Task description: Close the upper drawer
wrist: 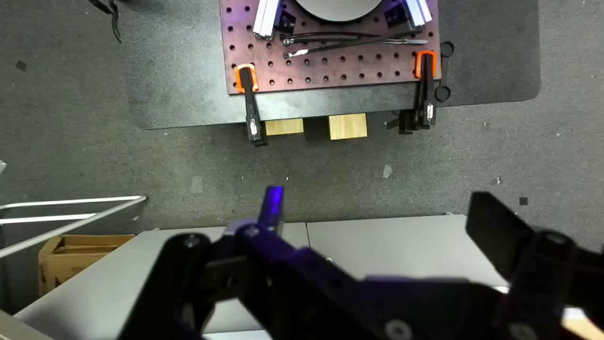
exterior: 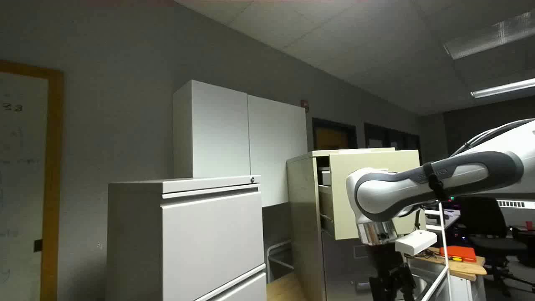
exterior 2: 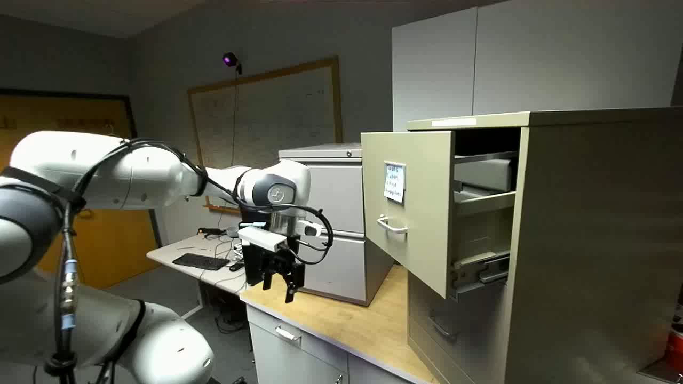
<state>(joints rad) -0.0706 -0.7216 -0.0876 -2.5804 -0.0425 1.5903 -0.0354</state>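
Note:
The upper drawer (exterior 2: 421, 213) of the tall beige filing cabinet (exterior 2: 597, 229) stands pulled out. Its cream front has a note card (exterior 2: 395, 182) and a metal handle (exterior 2: 391, 226). Its open side shows a grey box inside. In an exterior view the drawer front (exterior: 340, 200) is partly hidden behind my arm. My gripper (exterior 2: 277, 292) points down, open and empty, in front of the drawer and apart from it. In the wrist view my gripper's fingers (wrist: 377, 203) are wide apart with nothing between them.
A light-grey cabinet (exterior 2: 331, 186) stands on the wooden counter (exterior 2: 341, 314) beside the filing cabinet; it also shows in an exterior view (exterior: 213, 238). White wall cabinets (exterior: 276, 142) hang behind. A desk with a keyboard (exterior 2: 201, 261) stands farther back. The wrist view shows a perforated base plate (wrist: 330, 75).

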